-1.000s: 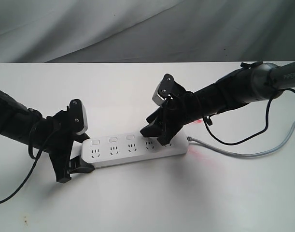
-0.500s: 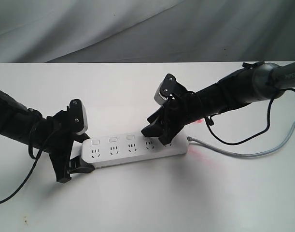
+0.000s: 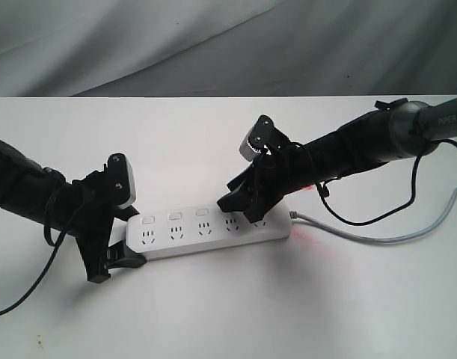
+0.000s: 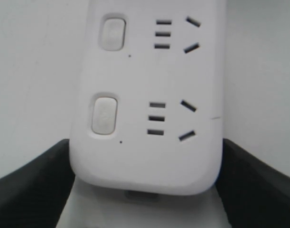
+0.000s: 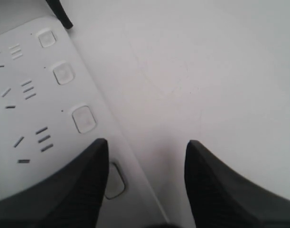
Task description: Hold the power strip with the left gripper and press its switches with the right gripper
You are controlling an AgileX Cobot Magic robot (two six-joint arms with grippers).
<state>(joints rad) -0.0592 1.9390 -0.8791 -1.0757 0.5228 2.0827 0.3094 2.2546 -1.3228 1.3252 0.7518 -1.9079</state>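
On the white tabletop (image 3: 213,321) the power strip (image 3: 213,230) lies flat, sockets up, between the two arms. Its grey cord (image 3: 378,238) trails off toward the right edge of the exterior view.

Hold step: looks done. The left gripper (image 3: 117,263) straddles the rounded end of the strip away from the cord. In the left wrist view a black finger sits on each long side of that end and both appear to touch it, so the jaws read as clamped on the strip.

Press step: in progress, as a judgement. The right gripper (image 3: 239,211) is down over the cord half of the strip with its jaws apart and nothing between them. In the right wrist view one finger (image 5: 64,190) overlaps the fourth of the switches (image 5: 84,118), counting from the held end. The other finger hangs over bare tabletop beside the strip. Cannot tell whether that finger bears on the rocker or only hovers over it.

Three switches nearer the held end are fully visible and uncovered. The fifth, by the cord, is hidden behind the right arm. No visible tilt or light marks any rocker as toggled, so which are already pressed cannot be told.

Left to do, at a guess: the fourth switch needs confirming, and any unpressed ones remain.
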